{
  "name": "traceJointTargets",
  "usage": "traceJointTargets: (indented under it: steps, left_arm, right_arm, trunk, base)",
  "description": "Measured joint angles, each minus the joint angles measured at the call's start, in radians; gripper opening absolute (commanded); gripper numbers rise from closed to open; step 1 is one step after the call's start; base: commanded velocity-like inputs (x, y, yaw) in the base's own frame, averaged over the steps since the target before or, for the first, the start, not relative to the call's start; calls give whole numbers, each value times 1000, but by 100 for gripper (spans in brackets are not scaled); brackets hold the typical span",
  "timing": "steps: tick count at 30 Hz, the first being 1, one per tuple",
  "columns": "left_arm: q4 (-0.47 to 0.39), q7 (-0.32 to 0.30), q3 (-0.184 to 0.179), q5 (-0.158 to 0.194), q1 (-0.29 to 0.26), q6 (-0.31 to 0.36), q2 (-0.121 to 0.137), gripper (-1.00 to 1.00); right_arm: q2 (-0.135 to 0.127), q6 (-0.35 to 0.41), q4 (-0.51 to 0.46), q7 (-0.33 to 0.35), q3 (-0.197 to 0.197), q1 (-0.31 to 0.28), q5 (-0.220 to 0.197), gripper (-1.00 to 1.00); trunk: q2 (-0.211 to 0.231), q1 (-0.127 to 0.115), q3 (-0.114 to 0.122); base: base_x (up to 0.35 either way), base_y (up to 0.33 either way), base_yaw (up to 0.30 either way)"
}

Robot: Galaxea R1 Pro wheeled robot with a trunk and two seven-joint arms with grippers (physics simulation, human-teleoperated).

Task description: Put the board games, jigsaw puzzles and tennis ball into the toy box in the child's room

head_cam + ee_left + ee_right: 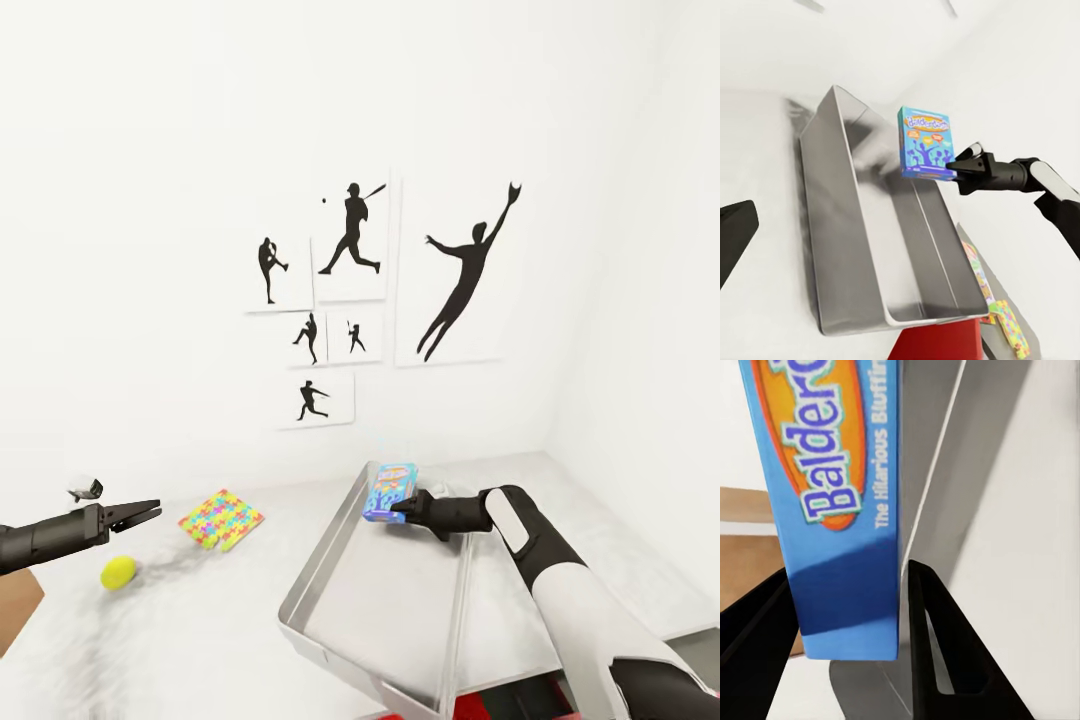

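A blue Balderdash board game [392,492] hangs upright over the far end of the grey metal toy box [330,560], with my right gripper [405,512] shut on its lower edge. In the right wrist view the game [832,472] sits between both black fingers [937,645]. The left wrist view looks along the toy box [832,225], with the game [926,142] above its far rim. My left gripper [150,510] hovers open over the table's left part, above a yellow tennis ball [118,572]. A colourful jigsaw puzzle [221,519] lies flat to the right of the left gripper.
The toy box stands on a grey table [200,640] against a white wall with baseball silhouettes [350,290]. A brown object [15,610] sits at the left edge. Something red [937,341] and two colourful boxes [1009,330] lie past the toy box's near end.
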Motion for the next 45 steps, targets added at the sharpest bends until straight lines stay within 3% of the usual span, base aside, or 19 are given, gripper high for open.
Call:
traceJointTargets:
  steps: [9,13,18,22,34,45]
  left_arm:
    - [0,0,0,0,0,0,0,100]
    - [0,0,0,-1,0,0,0,100]
    - [0,0,0,-1,0,0,0,100]
    - [0,0,0,-1,0,0,0,100]
    - [0,0,0,-1,0,0,0,100]
    - [0,0,0,-2,0,0,0,100]
  right_arm:
    - [17,-4,36,-81,-21,-36,-3,-100]
    - [50,-4,54,-145,-29,-65,-5,-100]
    - [78,-4,61,-252,-84,-93,-3,-100]
    - [94,-4,62,-300,-102,-105,-5,-100]
    - [102,-4,82,-371,-105,-119,-13,-100]
    - [107,-4,128,-530,-107,-148,-150,-100]
  trunk:
    - [0,0,-15]
    - [0,0,-22]
    - [0,0,-30]
    - [0,0,-36]
    - [0,0,-56]
    - [0,0,-75]
  base:
    - [0,0,0]
    - [0,0,0]
    - [0,0,0]
    - [0,0,0]
    - [0,0,0]
    - [0,0,0]
